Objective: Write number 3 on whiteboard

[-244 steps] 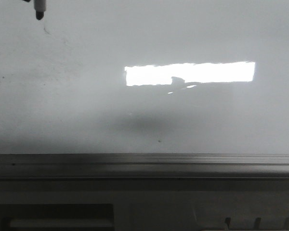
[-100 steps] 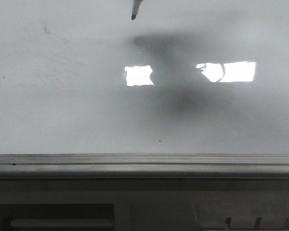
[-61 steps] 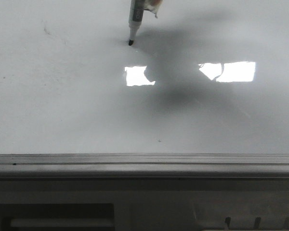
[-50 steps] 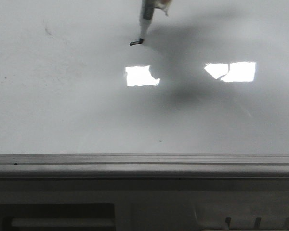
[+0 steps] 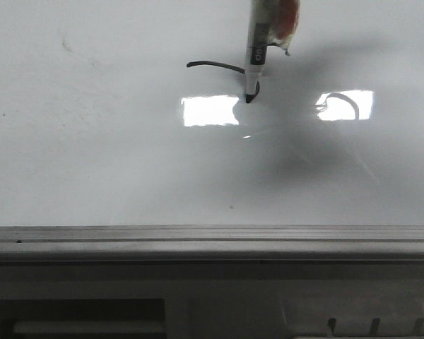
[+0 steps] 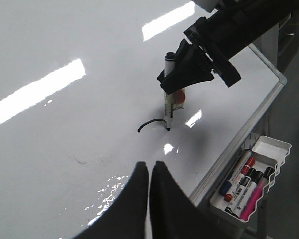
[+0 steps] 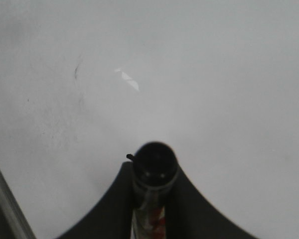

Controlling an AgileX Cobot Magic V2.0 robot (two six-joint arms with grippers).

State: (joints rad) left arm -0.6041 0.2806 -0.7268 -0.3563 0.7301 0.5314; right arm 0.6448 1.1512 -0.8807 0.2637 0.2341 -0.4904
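A marker (image 6: 168,94) is clamped upright between the black fingers of the right gripper (image 6: 175,79), and the same pinch is seen end-on in the right wrist view, where the barrel (image 7: 153,164) is flanked by both fingers. The marker tip (image 5: 250,97) is pressed against the whiteboard (image 5: 113,162). From the tip a thin dark arc, the started number 3 (image 5: 215,65), is traced away toward the left arm's side and ends in a small hook. The left gripper (image 6: 149,172) is held well apart from the marker, above bare board, its two fingers closed together on nothing. Beyond the board's metal rail (image 6: 249,124), a white tray (image 6: 269,159) of spare markers (image 6: 244,184) is hung
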